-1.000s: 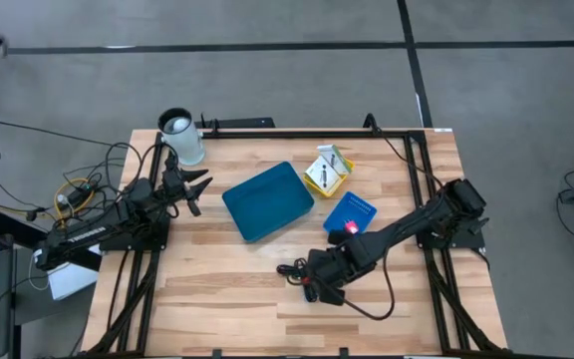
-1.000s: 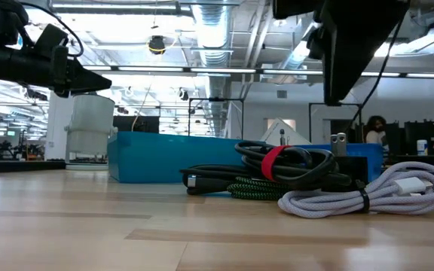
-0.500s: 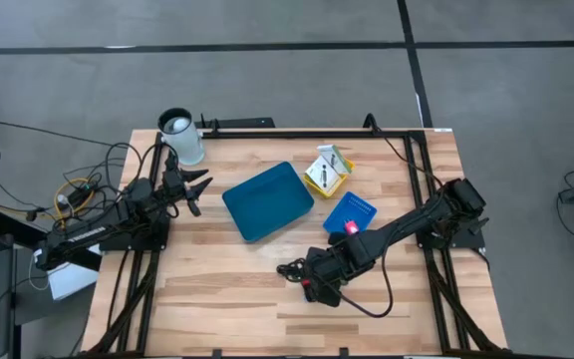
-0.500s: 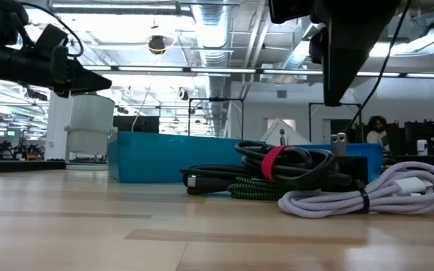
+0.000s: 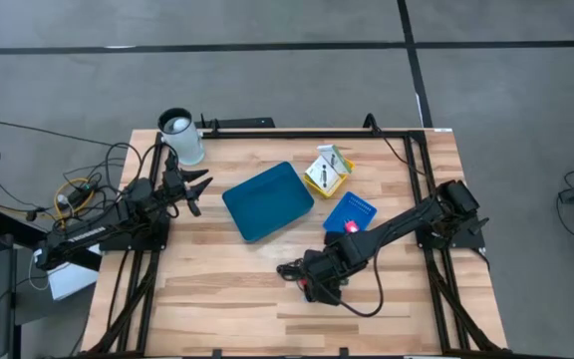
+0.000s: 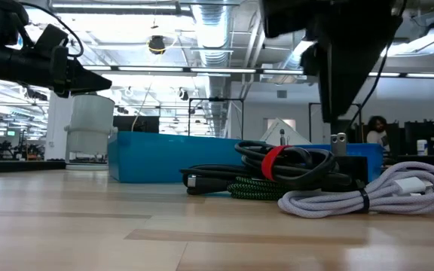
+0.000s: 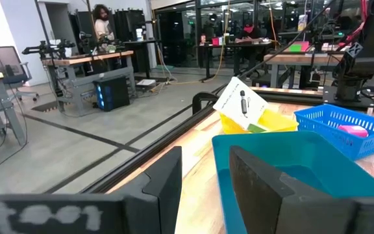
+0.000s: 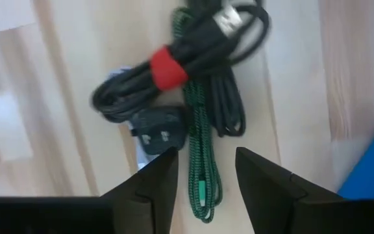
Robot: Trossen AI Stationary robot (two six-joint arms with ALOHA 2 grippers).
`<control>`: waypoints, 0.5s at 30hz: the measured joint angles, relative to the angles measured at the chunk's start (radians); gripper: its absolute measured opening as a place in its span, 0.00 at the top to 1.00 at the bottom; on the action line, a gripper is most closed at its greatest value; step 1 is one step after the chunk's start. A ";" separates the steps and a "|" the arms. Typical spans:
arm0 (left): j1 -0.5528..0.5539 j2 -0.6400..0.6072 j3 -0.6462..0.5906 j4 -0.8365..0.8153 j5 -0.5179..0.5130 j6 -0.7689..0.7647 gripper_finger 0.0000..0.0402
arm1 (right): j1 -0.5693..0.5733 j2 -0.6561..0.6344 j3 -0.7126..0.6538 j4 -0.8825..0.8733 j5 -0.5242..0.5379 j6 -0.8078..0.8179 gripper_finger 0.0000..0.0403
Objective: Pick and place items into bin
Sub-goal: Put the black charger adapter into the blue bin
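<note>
My right gripper (image 8: 203,170) hangs above the pile of cables on the front-middle of the wooden worktop (image 5: 217,289). The fingers (image 8: 158,179) stand apart, nothing between them, no contact that I can see.

Right wrist view, straight down on the pile: a black cable coil (image 8: 193,49) bound with a red strap (image 8: 167,67), a green braided cable (image 8: 203,149) running between my fingers, and a black plug (image 8: 158,133) beside it. Something pale shows under the plug; I can't tell what.

Low view: same pile, black coil with red strap on top (image 6: 277,162), green braid (image 6: 251,188) beneath, and a white cable bundle (image 6: 368,192) lying just beside them, nearer the camera. The right arm's dark bulk drops in from above.

High view: the pile reads only as a dark clump (image 5: 292,271) at the gripper's tip, too small to separate.

Teal bin (image 5: 267,199) sits mid-worktop, well apart from the cables; looks empty from above, though I can't be sure. To the right of it, a yellow tray (image 5: 329,179) with a white packet (image 5: 329,165) propped in it, and a small blue basket (image 5: 352,211) holding a pink-red piece (image 7: 352,130).

Left gripper (image 7: 206,188) waits at the worktop's left edge, near a white cup (image 5: 182,138), fingers apart and empty, pointed at the teal bin.
</note>
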 joint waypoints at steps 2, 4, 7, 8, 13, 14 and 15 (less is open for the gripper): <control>0.000 0.000 0.000 0.000 0.000 0.000 0.70 | 0.001 0.000 0.012 0.004 -0.007 -0.058 0.64; 0.000 0.000 0.000 0.000 0.000 0.000 0.70 | 0.003 0.000 0.020 0.006 -0.027 -0.123 0.64; 0.000 0.000 0.000 0.000 -0.001 0.000 0.70 | 0.003 0.000 0.025 0.022 -0.058 -0.211 0.63; 0.000 0.000 0.000 0.000 0.000 0.000 0.70 | 0.003 0.000 0.025 0.021 -0.068 -0.229 0.63; 0.000 0.000 0.000 0.000 -0.001 0.000 0.70 | 0.003 0.000 0.025 0.019 -0.079 -0.248 0.61; 0.000 0.000 0.000 0.000 -0.001 0.000 0.70 | 0.003 0.000 0.025 0.018 -0.079 -0.248 0.61; 0.000 0.000 0.000 0.000 -0.001 0.000 0.70 | 0.003 0.000 0.025 0.018 -0.080 -0.248 0.60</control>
